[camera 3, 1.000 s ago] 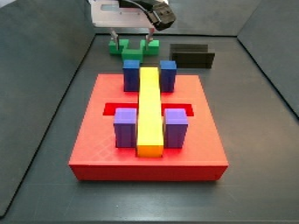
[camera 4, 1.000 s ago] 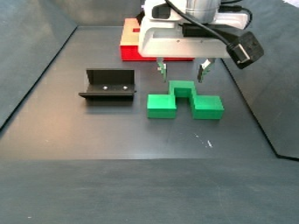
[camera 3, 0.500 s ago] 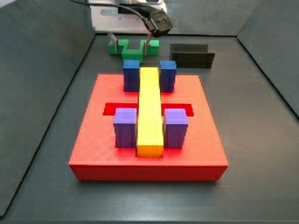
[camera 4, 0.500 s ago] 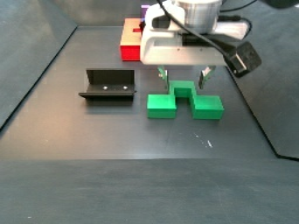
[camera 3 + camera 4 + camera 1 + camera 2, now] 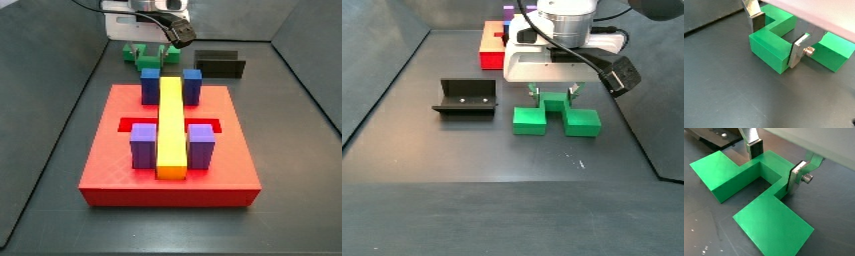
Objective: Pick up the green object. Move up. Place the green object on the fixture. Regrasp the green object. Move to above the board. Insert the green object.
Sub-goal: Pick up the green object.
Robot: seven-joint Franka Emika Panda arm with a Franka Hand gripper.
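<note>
1. On the dark grey floor [image 5: 476, 190], the small bright green plastic block with stubby arms [image 5: 555, 116] is seen lying flat, its two blocky arms towards the camera in a side view.
2. Directly over that green object the two-finger gripper [image 5: 552, 93] is lowered, its flat silver fingers [image 5: 799, 178] reaching down on either side of the narrow middle stem.
3. Across both wrist views the jaws are shown closed on the stem, one plate [image 5: 756, 20] against one face of the stem and the other plate [image 5: 800, 49] against the opposite face.
4. Beside the green object, apart from it, the small black L-shaped fixture [image 5: 465, 98] is seen standing on the floor.
5. Behind the gripper in one side view, the large flat red board [image 5: 120, 175] is seen, carrying blue blocks [image 5: 191, 82], purple blocks [image 5: 143, 148] and a long yellow bar [image 5: 171, 125].
</note>
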